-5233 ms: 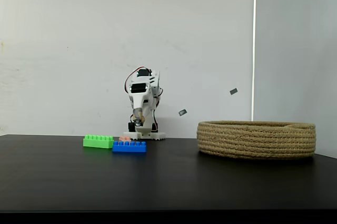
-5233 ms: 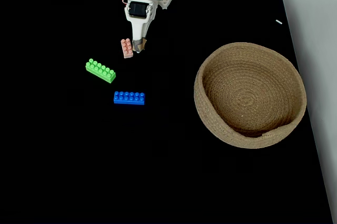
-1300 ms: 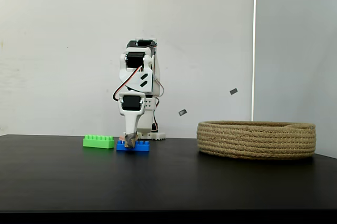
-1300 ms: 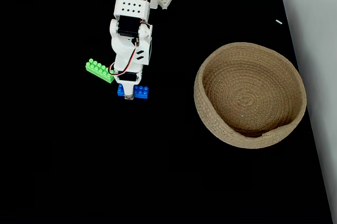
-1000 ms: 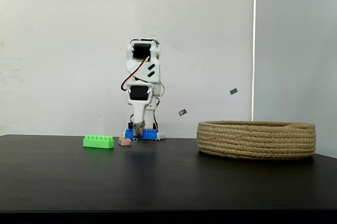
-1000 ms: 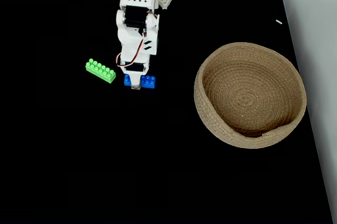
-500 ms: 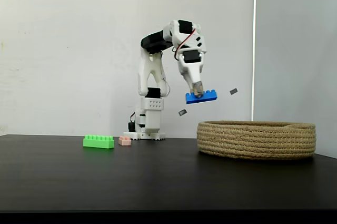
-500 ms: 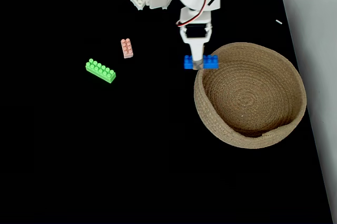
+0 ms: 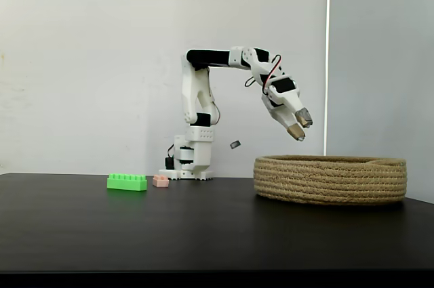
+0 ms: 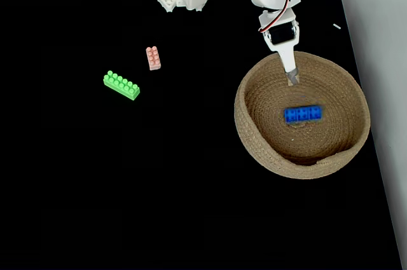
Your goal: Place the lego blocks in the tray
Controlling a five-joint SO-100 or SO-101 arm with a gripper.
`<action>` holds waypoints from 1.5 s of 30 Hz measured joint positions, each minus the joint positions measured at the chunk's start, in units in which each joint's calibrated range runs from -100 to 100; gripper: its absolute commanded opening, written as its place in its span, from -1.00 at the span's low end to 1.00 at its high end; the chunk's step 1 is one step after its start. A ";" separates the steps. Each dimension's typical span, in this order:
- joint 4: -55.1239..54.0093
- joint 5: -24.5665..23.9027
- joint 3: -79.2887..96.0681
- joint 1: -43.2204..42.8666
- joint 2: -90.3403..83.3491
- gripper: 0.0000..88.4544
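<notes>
A white robot arm is reaching from the top centre of the frame, its gripper (image 9: 300, 125) hanging with jaws apart and empty over the upper rim of the coiled rope tray (image 10: 254, 143) at right. The blue lego brick (image 10: 303, 114) is lying flat in the middle of the tray. The green brick (image 10: 121, 85) and pink brick (image 10: 152, 58) are sitting apart on the black table (image 10: 127, 194), upper left.

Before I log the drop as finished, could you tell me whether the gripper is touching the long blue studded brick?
Apart. In a fixed view from above, the long blue studded brick lies on the basket floor, bare rope separating it from the gripper.
</notes>
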 measured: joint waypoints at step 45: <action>28.26 19.19 -7.95 56.27 13.40 -0.30</action>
